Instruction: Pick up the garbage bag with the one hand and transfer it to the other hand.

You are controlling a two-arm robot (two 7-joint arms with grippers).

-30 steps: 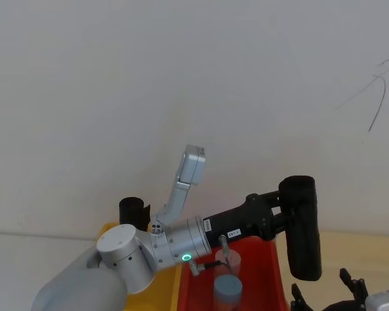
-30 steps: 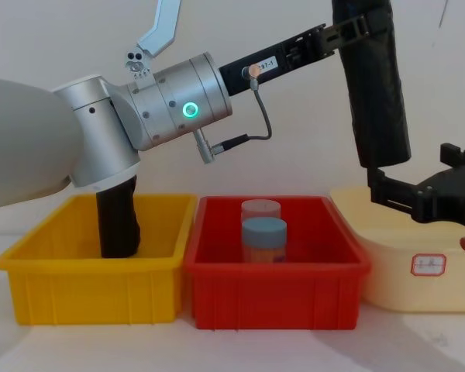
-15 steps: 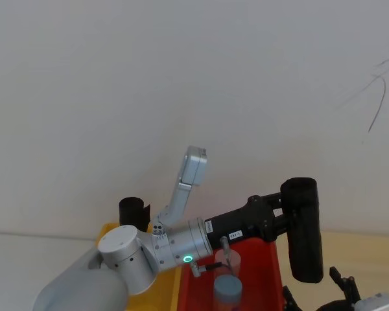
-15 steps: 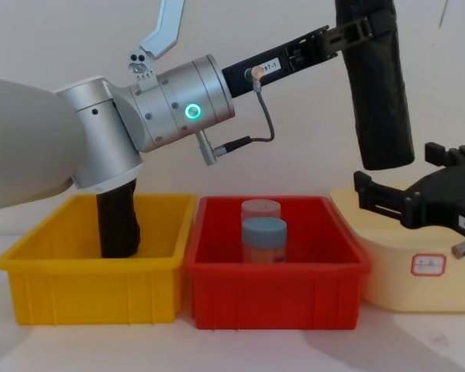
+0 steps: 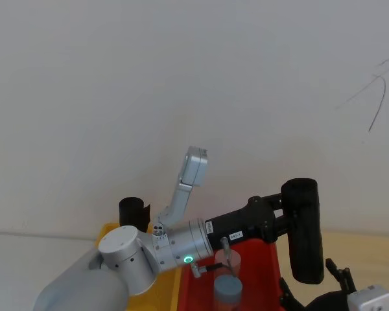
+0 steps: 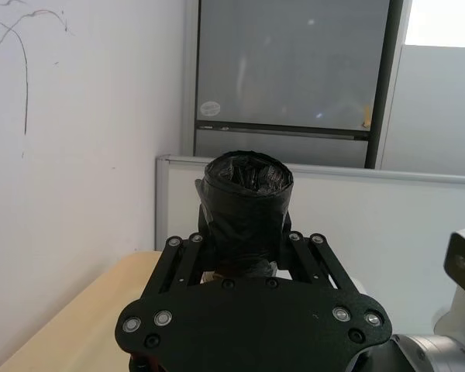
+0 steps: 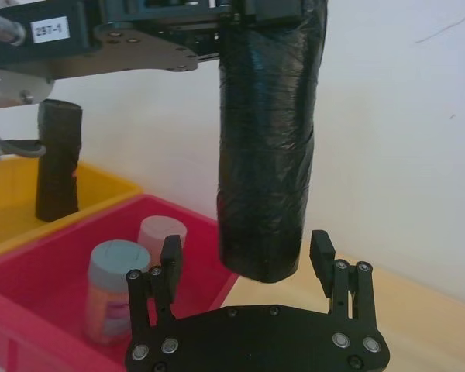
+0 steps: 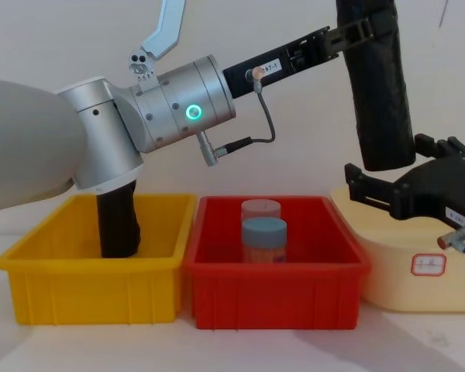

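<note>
The garbage bag (image 8: 380,93), a tall black crinkled roll, hangs upright high over the bins. My left gripper (image 8: 356,31) is shut on its upper part, reaching in from the silver arm with the green ring (image 8: 191,112). In the left wrist view the left gripper (image 6: 246,242) clamps the roll (image 6: 246,201) from both sides. My right gripper (image 7: 246,246) is open. Its fingers (image 7: 170,252) stand on either side of the bag's lower end (image 7: 267,147) with gaps showing. From the chest, the right gripper (image 8: 387,164) sits at the roll's bottom.
A second black roll (image 8: 118,221) stands in the yellow bin (image 8: 85,291) at the left. Two lidded jars (image 8: 262,229) stand in the red bin (image 8: 275,294) in the middle. A cream bin (image 8: 387,267) lies under the right gripper. The wall is close behind.
My right gripper has risen and moved left, bringing its open fingers up around the bag's lower end. The left arm and the bag have barely moved.
</note>
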